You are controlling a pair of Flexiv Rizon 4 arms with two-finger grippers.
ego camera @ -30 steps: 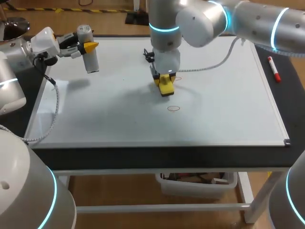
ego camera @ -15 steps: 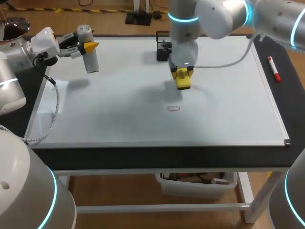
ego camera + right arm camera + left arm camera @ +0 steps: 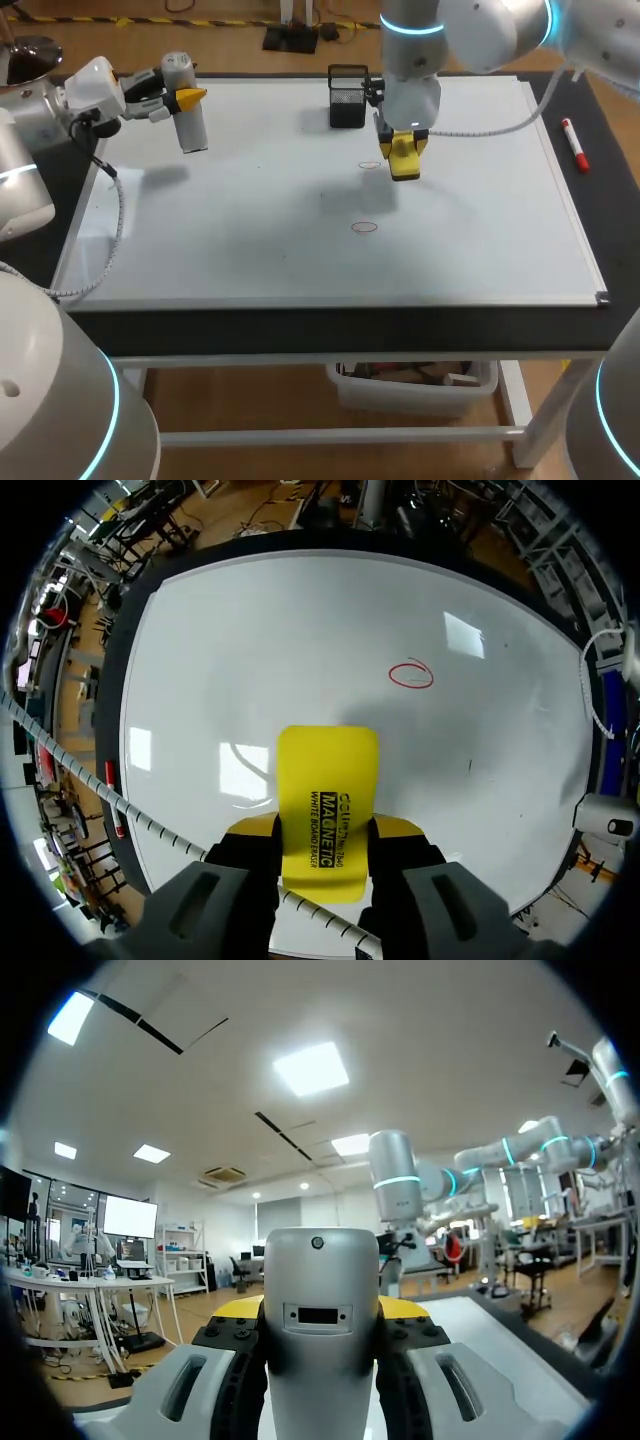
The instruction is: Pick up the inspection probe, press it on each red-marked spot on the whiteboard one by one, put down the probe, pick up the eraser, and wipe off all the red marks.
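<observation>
Eraser (image 3: 326, 780) in right end effector (image 3: 325, 828), near black holder (image 3: 347, 100)

Most of the whiteboard (image 3: 220, 250) across the lower half of the frame is open going, with just a flat red ring (image 3: 364, 227) drawn near the middle. Top centre is tighter: a black box (image 3: 347, 98) stands just left of the right gripper (image 3: 402, 150) and its eraser (image 3: 405, 170), and that arm's cable (image 3: 480, 127) loops off to the right. Upper left, the left gripper (image 3: 186, 97) holds the probe (image 3: 192, 128) upright. A red marker (image 3: 574, 144) lies along the right edge.
</observation>
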